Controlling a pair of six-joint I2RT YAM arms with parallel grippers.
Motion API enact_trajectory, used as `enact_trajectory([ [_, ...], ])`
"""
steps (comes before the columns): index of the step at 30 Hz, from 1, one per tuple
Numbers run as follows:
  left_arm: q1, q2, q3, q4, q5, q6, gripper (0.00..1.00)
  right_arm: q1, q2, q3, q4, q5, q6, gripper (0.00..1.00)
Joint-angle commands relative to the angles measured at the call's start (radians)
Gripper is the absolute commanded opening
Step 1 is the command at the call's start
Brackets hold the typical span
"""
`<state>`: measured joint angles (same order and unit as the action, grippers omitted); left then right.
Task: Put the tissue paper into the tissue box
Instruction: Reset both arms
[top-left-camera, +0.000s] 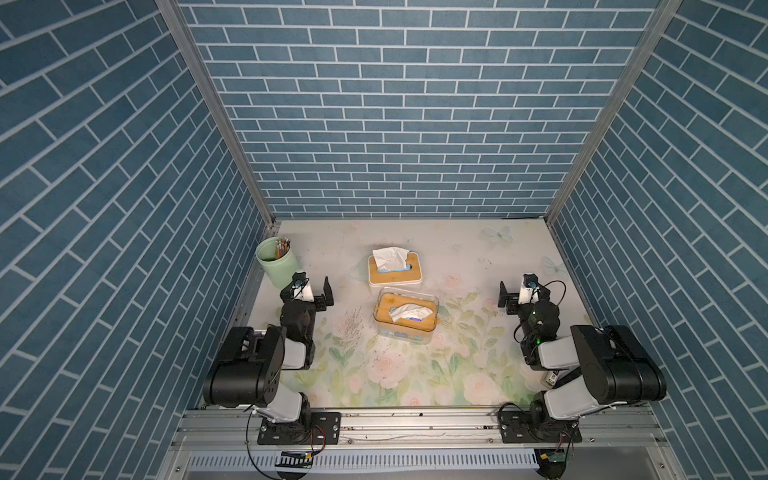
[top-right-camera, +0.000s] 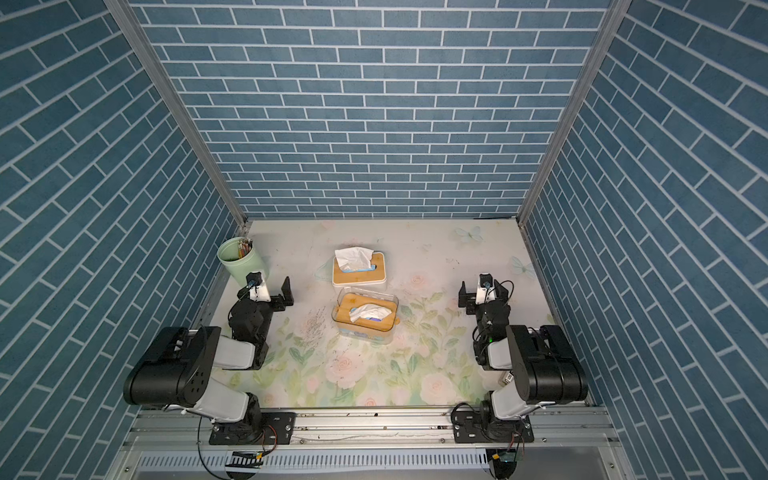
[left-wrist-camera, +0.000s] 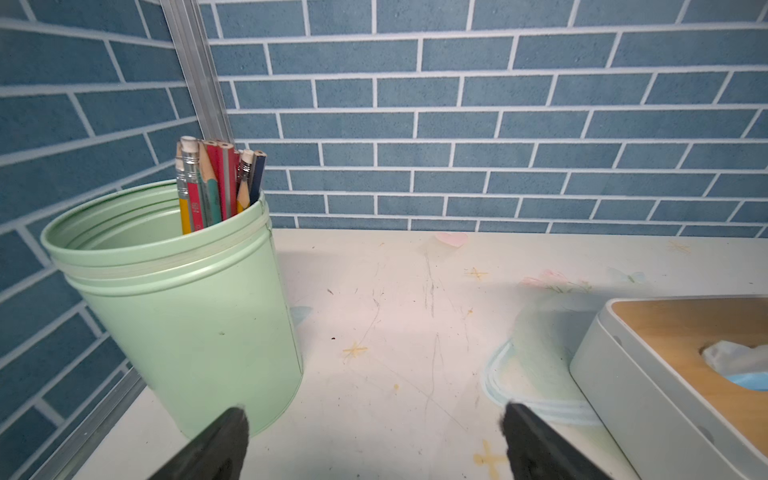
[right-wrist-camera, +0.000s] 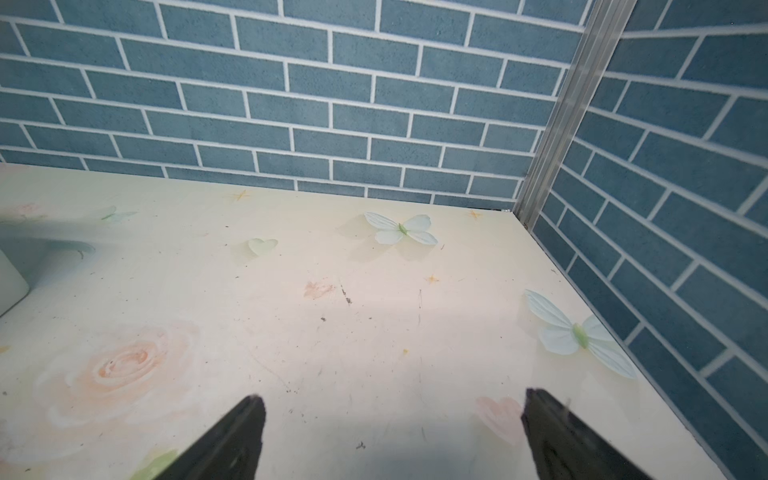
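Left hand and right hand spread, empty; flimsy tissue paper ahead between them probably wants a crest pinch.

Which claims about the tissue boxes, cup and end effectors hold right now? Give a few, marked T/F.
1. The left end effector and right end effector are both open and empty. True.
2. Tissue sticks up from the white tissue box. True.
3. The clear tissue box sits farther from the arm bases than the white tissue box. False: the clear tissue box is the nearer one.
4. The green cup holds tissue. False: the green cup holds pencils.
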<state>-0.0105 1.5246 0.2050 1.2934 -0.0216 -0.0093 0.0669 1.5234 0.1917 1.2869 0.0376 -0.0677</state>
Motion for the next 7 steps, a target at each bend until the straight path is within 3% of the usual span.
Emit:
enact_trajectory([
  [1, -0.005, 0.003, -0.001, 0.020, -0.005, 0.000, 1.00, -0.002, 0.008, 0.017, 0.018, 0.009, 0.009, 1.00],
  [7, -0.005, 0.002, -0.001, 0.022, -0.006, 0.000, 1.00, -0.003, 0.008, 0.017, 0.018, 0.008, 0.010, 1.00],
])
